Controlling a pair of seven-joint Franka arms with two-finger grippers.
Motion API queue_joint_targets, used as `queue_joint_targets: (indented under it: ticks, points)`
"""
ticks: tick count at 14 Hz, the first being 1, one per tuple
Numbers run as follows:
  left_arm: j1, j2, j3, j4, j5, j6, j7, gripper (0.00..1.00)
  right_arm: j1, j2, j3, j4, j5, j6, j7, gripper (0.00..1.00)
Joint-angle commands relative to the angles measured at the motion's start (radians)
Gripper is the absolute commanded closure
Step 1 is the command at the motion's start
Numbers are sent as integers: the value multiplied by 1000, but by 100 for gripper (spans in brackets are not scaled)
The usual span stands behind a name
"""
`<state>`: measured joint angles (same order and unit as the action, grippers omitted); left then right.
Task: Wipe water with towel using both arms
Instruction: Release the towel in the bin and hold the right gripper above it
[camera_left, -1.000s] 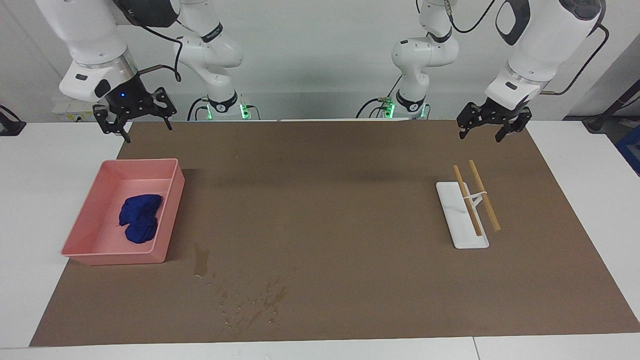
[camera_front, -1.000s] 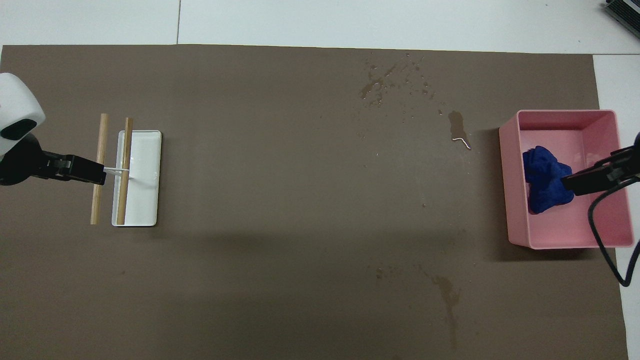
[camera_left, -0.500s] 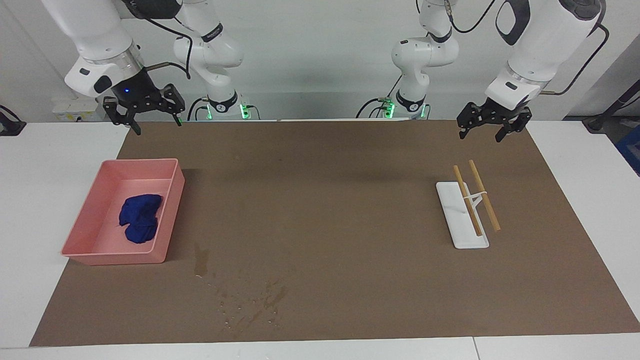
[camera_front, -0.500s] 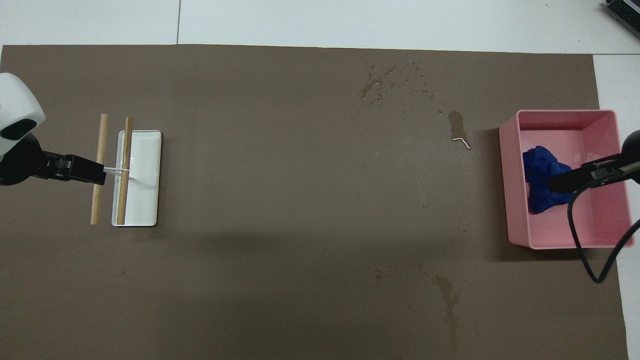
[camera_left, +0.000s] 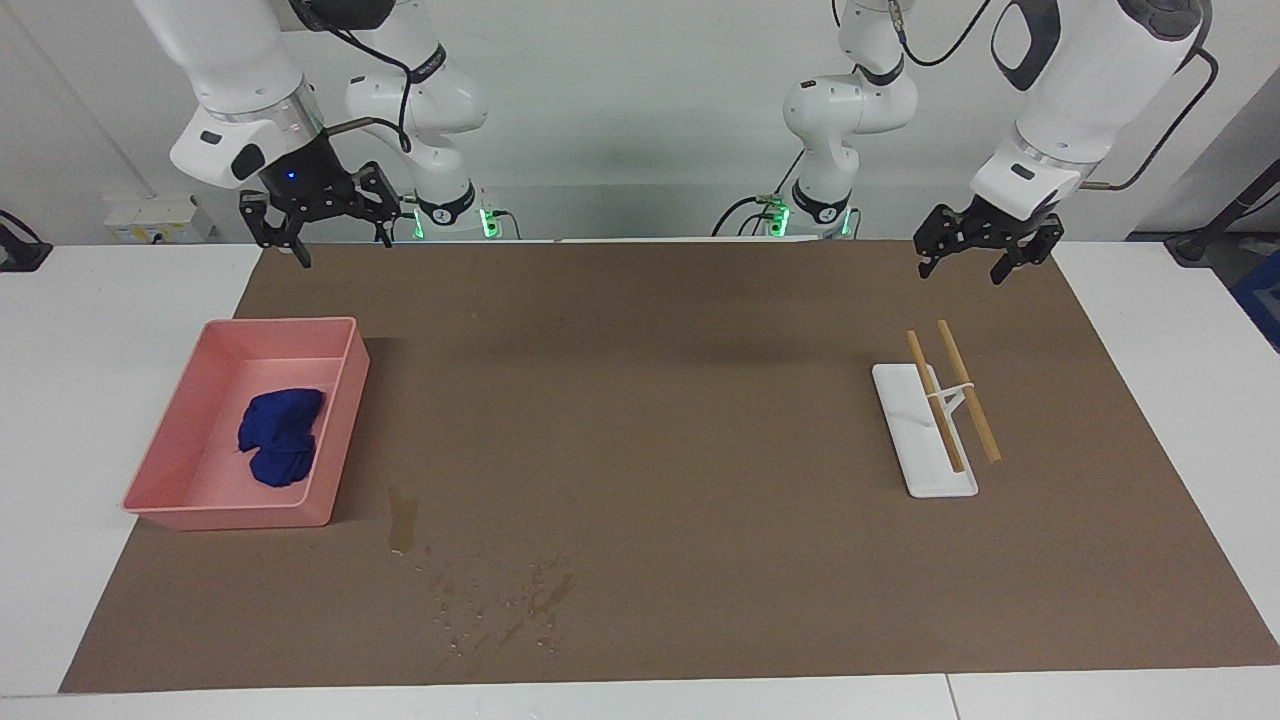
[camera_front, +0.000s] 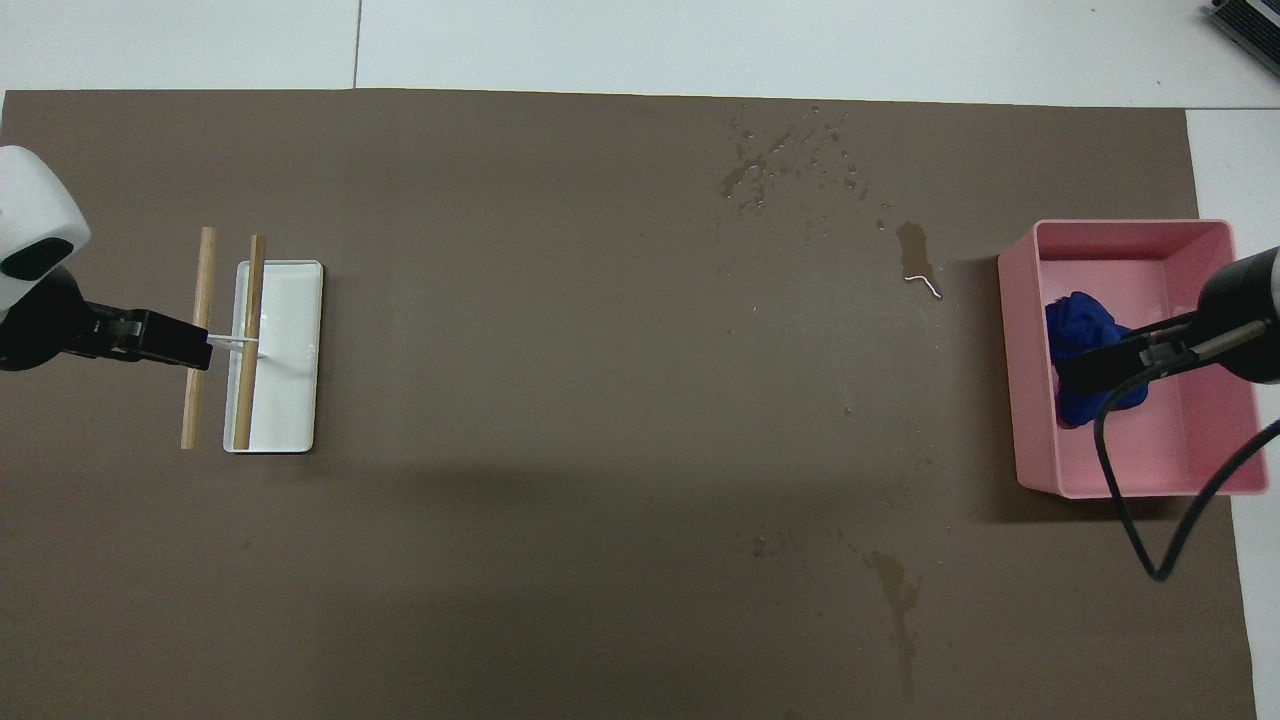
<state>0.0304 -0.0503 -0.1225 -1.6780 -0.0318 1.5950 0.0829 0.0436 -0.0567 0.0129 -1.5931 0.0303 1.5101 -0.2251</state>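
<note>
— Where is the right gripper (camera_left: 318, 212) found?
— It is held high over the mat's edge (camera_left: 640, 262), fingers spread, nothing gripped. The blue towel (camera_left: 281, 436) is seen below it, bunched in the pink bin (camera_left: 345, 400).

— And the left gripper (camera_left: 985, 243)?
— It is kept waiting, fingers apart, above the white rack (camera_left: 925, 440).

— The water (camera_left: 500, 595)?
— It is spilled on the mat beside the bin, farther from the robots.

mat (camera_left: 700, 400): matt brown, paper-like | water (camera_left: 500, 600): glossy wet patches on mat | bin (camera_left: 345, 420): smooth pink plastic | towel (camera_left: 280, 435): soft crumpled blue cloth | rack base (camera_left: 915, 455): smooth white plastic | rods (camera_left: 968, 405): pale wood | arms (camera_left: 1090, 80): glossy white shells, black matt grippers | table (camera_left: 100, 330): smooth white
</note>
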Motion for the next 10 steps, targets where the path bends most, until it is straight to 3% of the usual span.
queue_joint_targets:
  ticks: [1, 5, 10]
  points:
    - [-4, -26, 4, -28, 10, 10, -9, 0, 12, -21, -34, -21, 17, -10, 4, 0]
    - [-4, -26, 4, -28, 10, 10, -11, 0, 41, -15, -36, -45, -1, 76, 7, 0]
    - [-4, -26, 4, -28, 10, 10, -9, 0, 53, 3, -34, -39, -49, 96, 6, 0]
